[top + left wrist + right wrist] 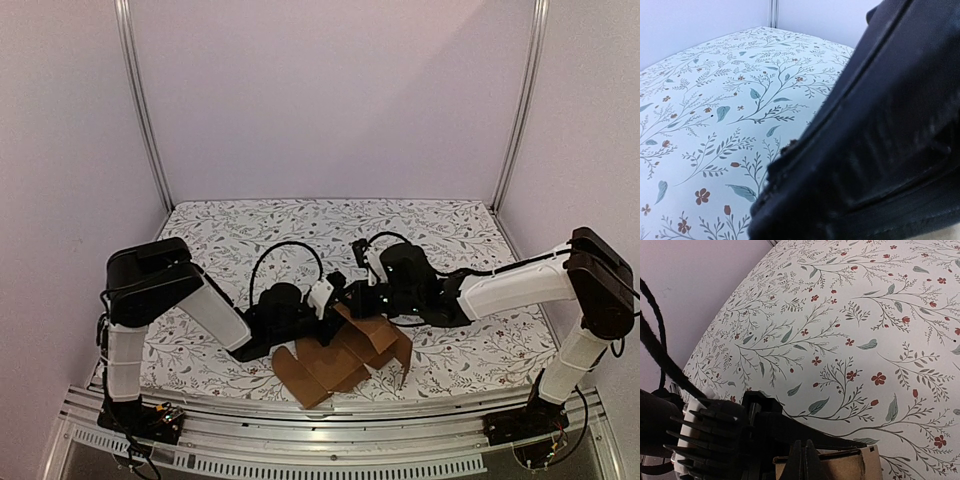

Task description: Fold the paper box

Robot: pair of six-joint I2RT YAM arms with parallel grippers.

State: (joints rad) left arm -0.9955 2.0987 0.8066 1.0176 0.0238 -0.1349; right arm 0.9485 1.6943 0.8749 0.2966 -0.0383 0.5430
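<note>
Arms (210, 310) hem the paper box (345, 362) (far table (300, 225) free).

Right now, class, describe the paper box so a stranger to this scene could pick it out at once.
On the floral tablecloth, look at the middle near the front edge, where the left arm and right arm meet. Right by their tips, on the near side, lies the paper box, partly folded, flaps splayed. It alone is plain brown cardboard.

Lab test booth, plain walls (330, 90), aluminium frame (141, 110), floral tablecloth (330, 222)
</note>
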